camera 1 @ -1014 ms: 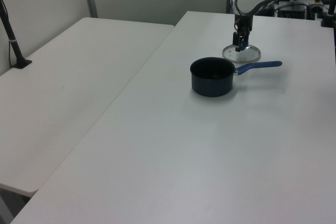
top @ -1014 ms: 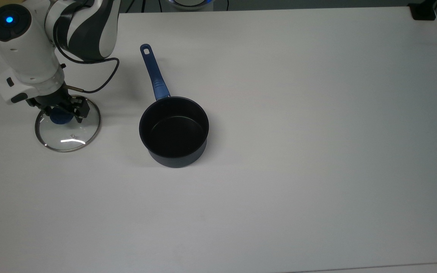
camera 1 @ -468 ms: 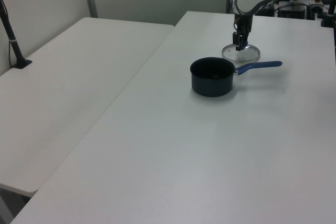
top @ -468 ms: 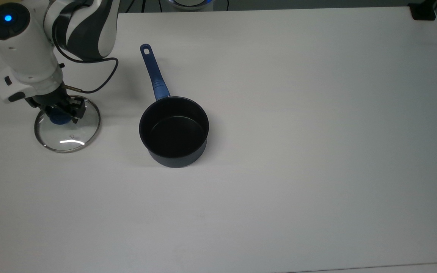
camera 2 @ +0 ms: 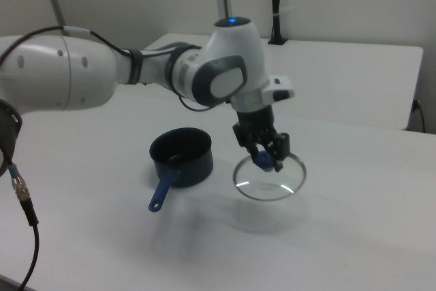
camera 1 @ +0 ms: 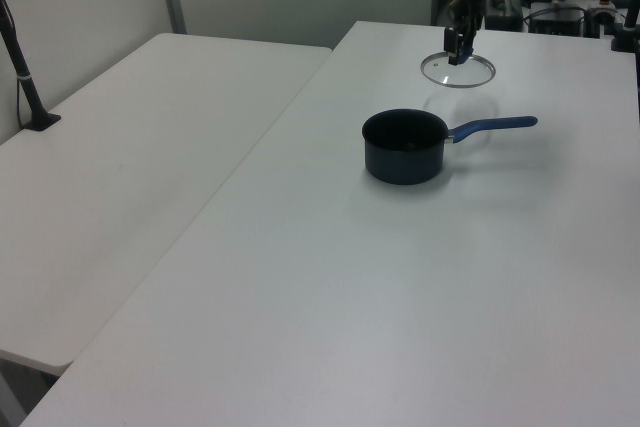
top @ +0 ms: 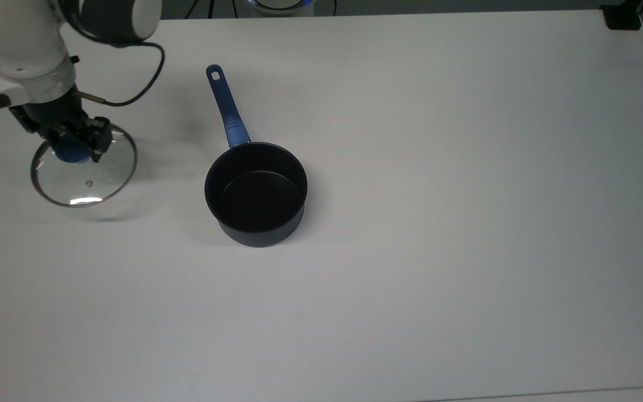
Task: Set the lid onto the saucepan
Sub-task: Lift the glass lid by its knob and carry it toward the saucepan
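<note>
End effector (camera 2: 264, 157) clamped on the blue knob (top: 70, 153) of the lid (top: 84, 166), which hangs level, clear of the table (top: 438, 195); its shadow lies below. Knob grip keeps the glass level, presumably for seating. Saucepan (top: 255, 192) stands open, well apart on the top view's right of the lid.

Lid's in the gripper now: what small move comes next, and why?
Probably carry the lid sideways toward the top view's right, until it is over the saucepan. The gripper is shut on its blue knob, and the lid hangs clear of the table, its shadow apart below, while the saucepan sits open.
</note>
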You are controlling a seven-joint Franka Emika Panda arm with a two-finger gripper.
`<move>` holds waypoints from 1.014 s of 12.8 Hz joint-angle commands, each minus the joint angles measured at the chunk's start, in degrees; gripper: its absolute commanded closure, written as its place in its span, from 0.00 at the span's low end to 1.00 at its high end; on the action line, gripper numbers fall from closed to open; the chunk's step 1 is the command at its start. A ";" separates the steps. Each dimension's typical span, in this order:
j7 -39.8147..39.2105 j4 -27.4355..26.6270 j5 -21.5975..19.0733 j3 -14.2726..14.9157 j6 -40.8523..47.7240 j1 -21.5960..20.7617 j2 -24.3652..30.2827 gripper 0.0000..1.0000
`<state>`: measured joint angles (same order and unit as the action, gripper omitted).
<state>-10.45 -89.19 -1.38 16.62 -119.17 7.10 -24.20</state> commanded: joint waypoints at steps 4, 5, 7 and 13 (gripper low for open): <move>9.81 2.52 -2.05 3.86 10.00 -12.18 2.31 0.49; 11.57 2.53 -1.87 3.77 10.18 -13.59 2.66 0.49; 14.04 2.53 -1.78 3.68 10.27 -16.23 3.19 0.49; 19.76 2.53 -0.12 0.45 10.01 -21.78 3.37 0.49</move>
<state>7.42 -86.00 -2.32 18.82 -110.65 -13.77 -22.49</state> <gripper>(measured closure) 0.335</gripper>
